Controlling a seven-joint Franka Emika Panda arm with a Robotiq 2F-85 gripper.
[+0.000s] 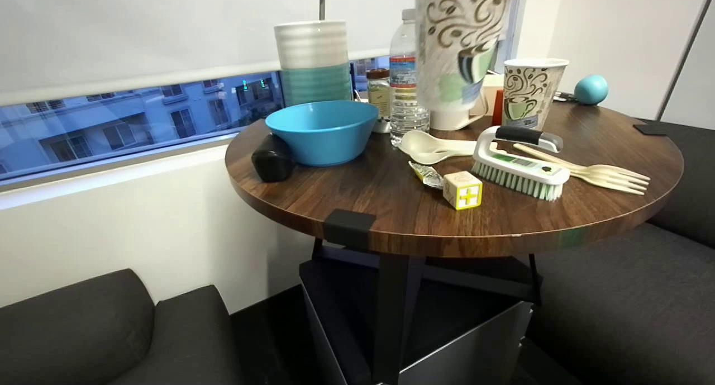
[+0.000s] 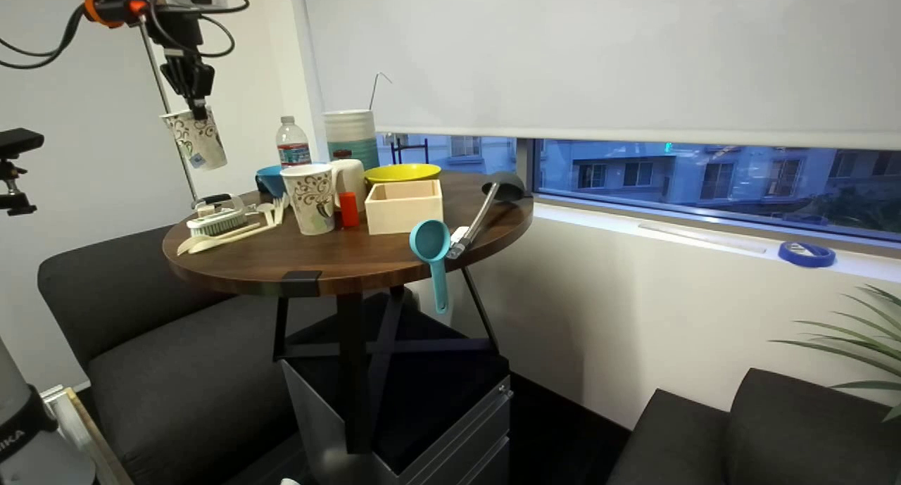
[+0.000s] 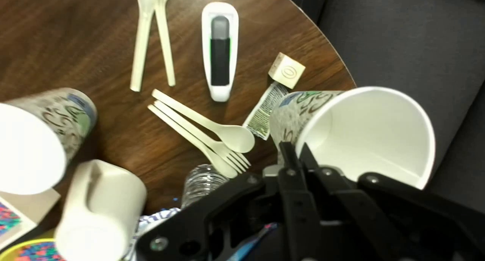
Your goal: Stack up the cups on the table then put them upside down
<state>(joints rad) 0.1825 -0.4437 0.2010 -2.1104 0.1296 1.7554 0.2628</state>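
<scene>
The gripper (image 3: 296,146), its fingers pinched on the rim of a patterned paper cup (image 2: 201,143), one tip inside the wall and one outside, holds that cup mouth up and slightly tilted above the table (image 1: 335,189). A second cup (image 2: 314,205) stands upright on the tabletop, well apart from the first. Its surroundings are crowded: a white mug (image 3: 122,189) is just beside it, with a small red object (image 2: 348,210) and a wooden box (image 2: 405,215) near; whether mug and cup touch cannot be told. A yellow bowl (image 2: 402,172) is behind the box in an exterior view. In the wrist view, pale cutlery (image 3: 237,139) lies between the two cups, near a brush (image 3: 207,45), a toy block (image 3: 287,71) and a wrapper (image 3: 263,115). In an exterior view, the raised cup partly covers a water bottle (image 1: 402,108) and the mug; a blue bowl (image 1: 327,142) stands to the left of the bottle. A turquoise scoop (image 2: 431,241) juts past the table's edge.
</scene>
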